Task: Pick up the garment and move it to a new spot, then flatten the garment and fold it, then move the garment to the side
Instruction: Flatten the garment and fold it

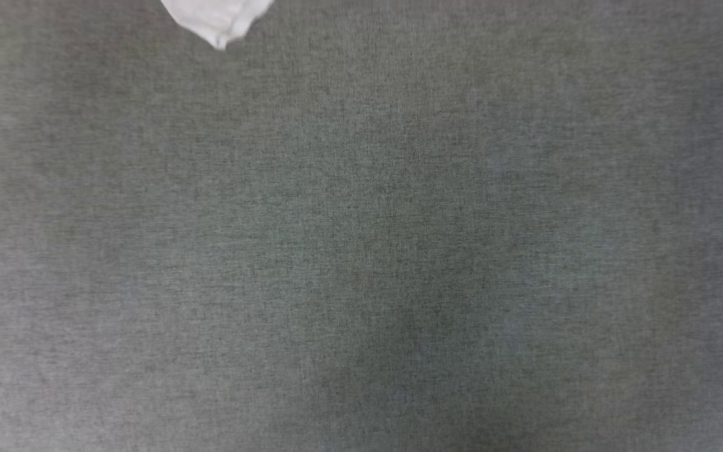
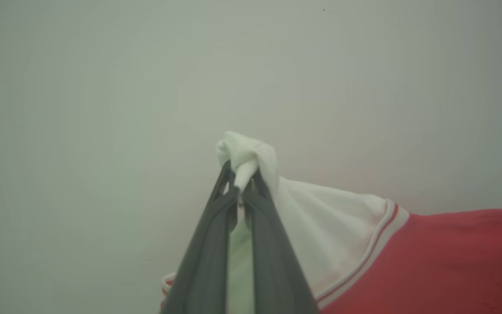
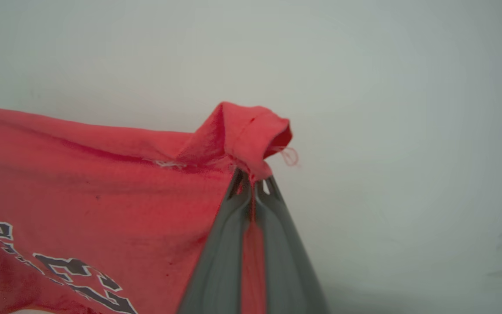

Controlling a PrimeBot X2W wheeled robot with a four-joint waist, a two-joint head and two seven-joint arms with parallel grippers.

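The garment is a red T-shirt with white sleeves and striped trim. In the left wrist view my left gripper [image 2: 241,174] is shut on a bunched tip of its white sleeve [image 2: 320,218], and the red body [image 2: 451,261] stretches off to the right. My right gripper [image 3: 253,181] is shut on a folded red corner [image 3: 246,131] of the garment, whose red cloth with black white-outlined lettering [image 3: 81,274] hangs away to the left. A white tip of the garment [image 1: 217,19] hangs into the head view at the top edge, over the grey cloth surface [image 1: 361,251].
A plain pale wall [image 2: 146,87] stands behind the garment in both wrist views. The grey cloth surface spreads across the head view below the hanging tip.
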